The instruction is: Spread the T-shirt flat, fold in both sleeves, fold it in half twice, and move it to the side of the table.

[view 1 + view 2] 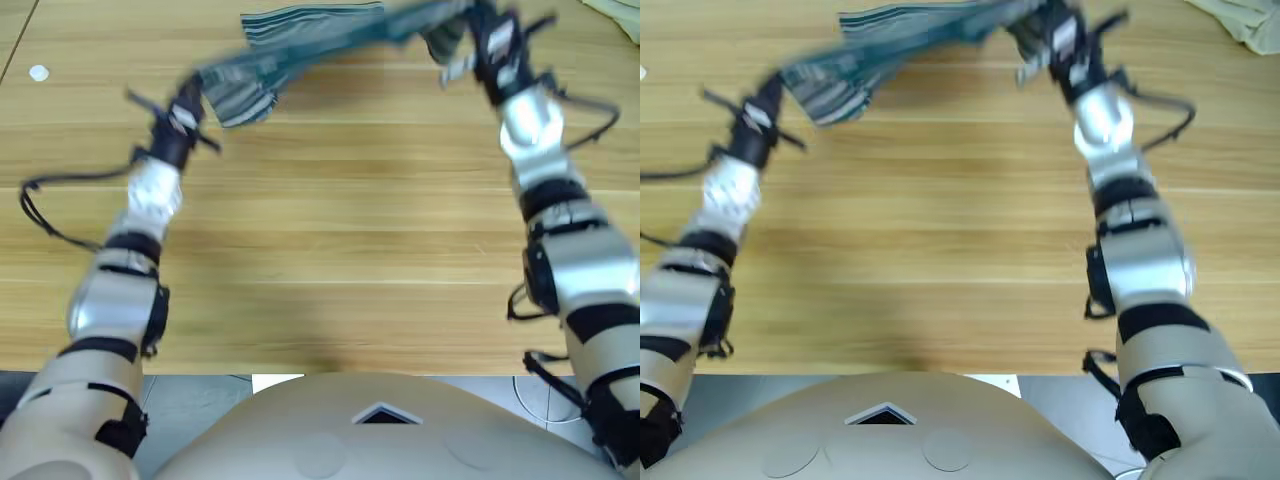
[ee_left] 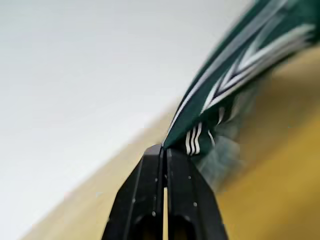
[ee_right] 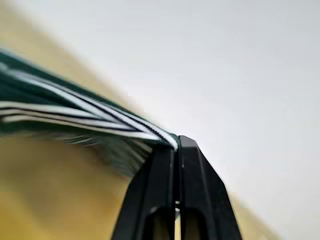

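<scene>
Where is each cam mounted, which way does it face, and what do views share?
Left eye: on the head, facing forward and down at the table; both arms show, with the left gripper and right gripper holding the T-shirt between them.
Right eye: the head camera's other eye, same scene, both arms.
Left wrist: on the left wrist, looking along its shut fingers at the pinched T-shirt.
Right wrist: on the right wrist, looking along its shut fingers at the pinched T-shirt.
Shared: T-shirt and table in all four.

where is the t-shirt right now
Left eye view: the T-shirt is held above the table at its far side, between the left gripper and right gripper.
</scene>
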